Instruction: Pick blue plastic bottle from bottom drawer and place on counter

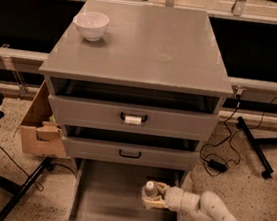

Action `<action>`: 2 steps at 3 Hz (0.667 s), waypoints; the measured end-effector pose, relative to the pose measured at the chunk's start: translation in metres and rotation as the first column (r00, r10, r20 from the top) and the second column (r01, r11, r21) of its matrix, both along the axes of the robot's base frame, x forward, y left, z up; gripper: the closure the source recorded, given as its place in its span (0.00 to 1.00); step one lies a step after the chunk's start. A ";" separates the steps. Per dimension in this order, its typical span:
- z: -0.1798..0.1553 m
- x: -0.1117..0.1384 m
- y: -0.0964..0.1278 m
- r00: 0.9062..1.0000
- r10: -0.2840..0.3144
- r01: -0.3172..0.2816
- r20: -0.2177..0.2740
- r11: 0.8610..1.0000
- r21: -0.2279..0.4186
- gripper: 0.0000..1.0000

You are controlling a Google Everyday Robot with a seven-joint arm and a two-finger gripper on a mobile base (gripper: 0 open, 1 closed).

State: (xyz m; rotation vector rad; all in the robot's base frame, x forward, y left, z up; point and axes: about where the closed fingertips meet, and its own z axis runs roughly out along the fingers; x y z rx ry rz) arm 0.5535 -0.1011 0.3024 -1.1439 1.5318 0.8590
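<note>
One relation to watch: bottle (150, 188) upright, cap up, betw. jaws of gripper (153, 201), R side of drawer (110, 194), arm in from right. Looks clamped low on body. Needs vertical lift first, then tabletop (151, 48), well above.

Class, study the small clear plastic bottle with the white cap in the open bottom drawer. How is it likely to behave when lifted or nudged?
The small clear plastic bottle, at the gripper in the grey bottom drawer, is probably light, being small and plastic. Slim and seemingly upright, it may tip if nudged. Its smooth wall could slip.
</note>
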 end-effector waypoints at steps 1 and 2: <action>0.108 -0.044 -0.001 0.998 0.063 -0.064 0.032 0.996 0.060 1.00; 0.180 -0.075 0.000 0.993 0.115 -0.118 0.038 0.988 0.102 1.00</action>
